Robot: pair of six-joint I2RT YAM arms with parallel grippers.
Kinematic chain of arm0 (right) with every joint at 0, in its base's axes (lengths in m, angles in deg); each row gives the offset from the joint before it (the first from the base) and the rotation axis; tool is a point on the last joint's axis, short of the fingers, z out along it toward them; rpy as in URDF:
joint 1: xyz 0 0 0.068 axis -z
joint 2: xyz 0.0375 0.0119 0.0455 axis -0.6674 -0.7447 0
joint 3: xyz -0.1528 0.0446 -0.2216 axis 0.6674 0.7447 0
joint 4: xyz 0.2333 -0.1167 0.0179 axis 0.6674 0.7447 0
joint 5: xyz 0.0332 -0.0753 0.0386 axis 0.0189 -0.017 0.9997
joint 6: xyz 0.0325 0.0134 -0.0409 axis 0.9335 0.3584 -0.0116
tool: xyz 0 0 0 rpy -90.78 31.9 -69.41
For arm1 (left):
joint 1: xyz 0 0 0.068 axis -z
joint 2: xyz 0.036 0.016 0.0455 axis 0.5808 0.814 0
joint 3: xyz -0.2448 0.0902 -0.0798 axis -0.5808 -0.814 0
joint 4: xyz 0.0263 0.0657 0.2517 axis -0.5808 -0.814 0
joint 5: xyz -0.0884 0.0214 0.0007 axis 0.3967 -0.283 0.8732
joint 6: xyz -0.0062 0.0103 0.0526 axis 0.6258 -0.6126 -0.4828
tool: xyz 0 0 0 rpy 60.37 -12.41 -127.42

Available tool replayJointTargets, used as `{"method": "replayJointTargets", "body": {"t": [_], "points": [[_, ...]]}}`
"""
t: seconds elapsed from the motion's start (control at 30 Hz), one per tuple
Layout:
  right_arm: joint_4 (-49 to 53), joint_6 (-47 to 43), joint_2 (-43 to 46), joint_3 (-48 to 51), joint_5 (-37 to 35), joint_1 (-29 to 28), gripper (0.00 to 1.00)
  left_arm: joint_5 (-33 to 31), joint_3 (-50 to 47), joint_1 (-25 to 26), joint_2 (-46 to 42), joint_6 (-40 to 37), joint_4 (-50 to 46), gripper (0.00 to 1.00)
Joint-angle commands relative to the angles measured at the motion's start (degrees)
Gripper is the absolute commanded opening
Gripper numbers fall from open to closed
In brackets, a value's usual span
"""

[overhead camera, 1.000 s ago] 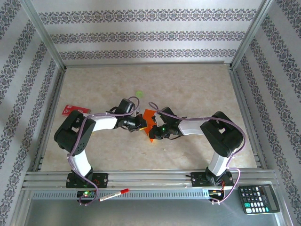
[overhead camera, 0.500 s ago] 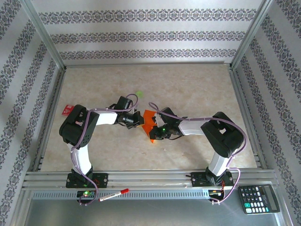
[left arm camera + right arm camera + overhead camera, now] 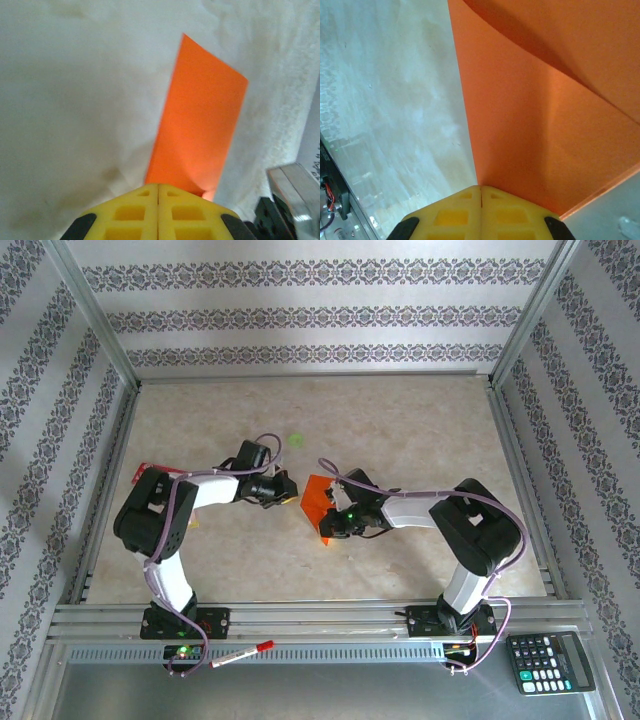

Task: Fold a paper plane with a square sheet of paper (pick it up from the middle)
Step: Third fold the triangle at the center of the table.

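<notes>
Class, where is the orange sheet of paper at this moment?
In the top view the orange sheet sits near the middle of the table, between the grippers: left gripper to its left, right gripper at its near edge.

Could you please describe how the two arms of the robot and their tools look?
Both the left arm and the right arm have white link covers between bulky black joints, and a lilac cable loops along each. The left tool and the right tool end in bright yellow fingers moulded with rectangular pockets, with black parts at the outer sides.
</notes>
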Motion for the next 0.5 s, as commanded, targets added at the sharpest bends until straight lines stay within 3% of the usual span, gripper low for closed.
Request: {"method": "replayJointTargets", "body": {"t": [0.0,0.2,0.47], "points": [[11.3,-1.1,-1.6,3.9,-5.4,0.1,0.0,1.8,-2.2,3.8,-2.5,3.6,3.4,0.07],[11.3,-1.1,-1.4,4.2,-5.5,0.2,0.0,3.1,-1.4,7.8,1.8,6.0,6.1,0.07],[11.0,-1.3,-1.9,4.5,-5.4,0.2,0.0,-0.1,1.3,5.3,6.8,2.7,3.3,0.06]]}}
